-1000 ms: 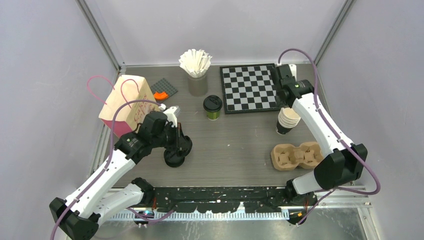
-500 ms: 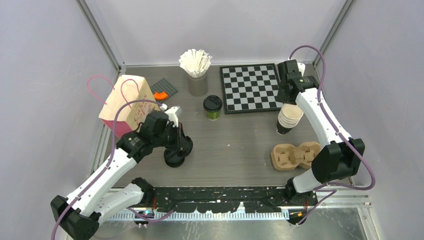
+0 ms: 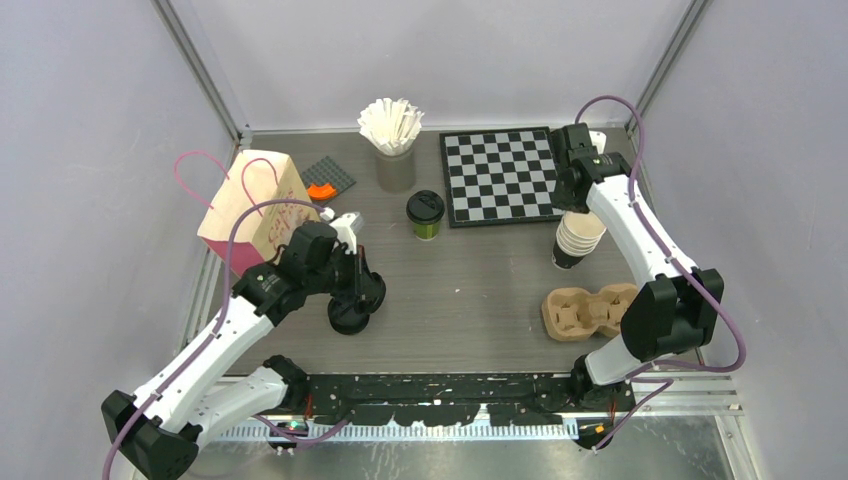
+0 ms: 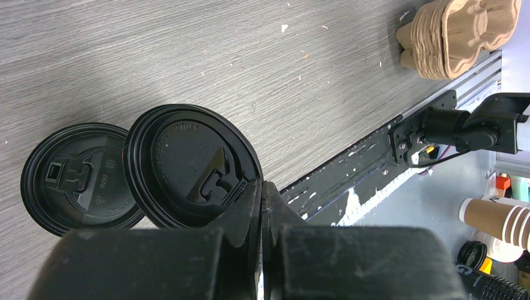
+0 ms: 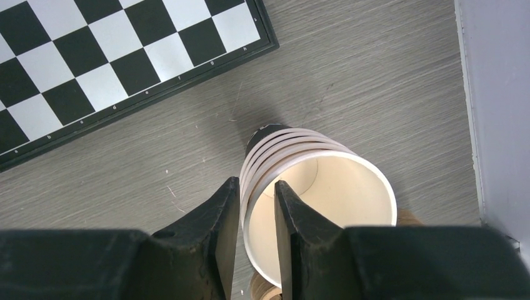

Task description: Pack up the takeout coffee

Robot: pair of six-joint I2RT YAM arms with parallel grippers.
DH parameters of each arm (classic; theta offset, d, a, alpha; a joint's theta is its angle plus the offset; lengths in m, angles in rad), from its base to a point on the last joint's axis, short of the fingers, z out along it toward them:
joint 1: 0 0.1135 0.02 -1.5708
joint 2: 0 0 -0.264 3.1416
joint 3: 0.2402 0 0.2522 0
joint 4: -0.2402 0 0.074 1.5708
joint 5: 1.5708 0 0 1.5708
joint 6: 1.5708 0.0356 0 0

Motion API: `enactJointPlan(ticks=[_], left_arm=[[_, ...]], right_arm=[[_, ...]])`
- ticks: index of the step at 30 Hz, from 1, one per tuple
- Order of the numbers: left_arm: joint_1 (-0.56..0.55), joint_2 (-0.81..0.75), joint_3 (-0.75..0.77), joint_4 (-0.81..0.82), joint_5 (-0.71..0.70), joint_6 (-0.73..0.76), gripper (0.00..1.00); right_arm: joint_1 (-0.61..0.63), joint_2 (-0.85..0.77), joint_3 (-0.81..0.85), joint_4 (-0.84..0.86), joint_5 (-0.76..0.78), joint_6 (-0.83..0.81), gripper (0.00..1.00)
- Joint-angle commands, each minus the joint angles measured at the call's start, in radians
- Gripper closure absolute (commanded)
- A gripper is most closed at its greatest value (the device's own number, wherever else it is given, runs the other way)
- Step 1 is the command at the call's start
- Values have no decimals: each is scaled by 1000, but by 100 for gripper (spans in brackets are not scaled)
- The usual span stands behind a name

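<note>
Takeout coffee (image 3: 425, 213): lidded, upright near the table's (image 3: 480, 290) middle, just beside the chessboard (image 3: 500, 177); untouched. Left gripper (image 4: 261, 185): fingers pressed together on the rim of a black lid (image 4: 187, 159) overlapping a second lid (image 4: 75, 172), probably to separate one. Right gripper (image 5: 256, 184): fingers straddle the cup stack (image 5: 325, 206) wall, apparently to free one cup.

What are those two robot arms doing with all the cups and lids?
They are getting takeout coffee ready to pack. The left gripper is shut on the edge of a black lid, which overlaps a second lid lying on the table. The right gripper straddles the rim of the stack of paper cups, one finger inside the top cup. One lidded coffee cup stands beside the chessboard. The cup carrier holds no cup yet.
</note>
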Motion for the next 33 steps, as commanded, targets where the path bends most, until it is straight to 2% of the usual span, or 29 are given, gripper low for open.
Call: enactJointPlan(ticks=[1,9,14,19,25,33], left_arm=[[-4,-15,-5,38,7,5,100],[-3,-31,-9,36,1,4,100],[-3,-26,-14,47,7,0,100],[-4,-23,-20,68,17,-13,100],[-4,-20,-24,66,22,-16,100],[-3,-22,-23,68,13,-16,100]], right_arm=[[-5,-28,-14,22,20,18,68],[4,-66,-19,-2,-12,-59,88],[29,-85,14,-71,24,-102,87],[61,-115,-20,-57,-82,-155,87],[152,-95,0,-98,-18,-226,87],[178,-80,90,-162,102,-252,93]])
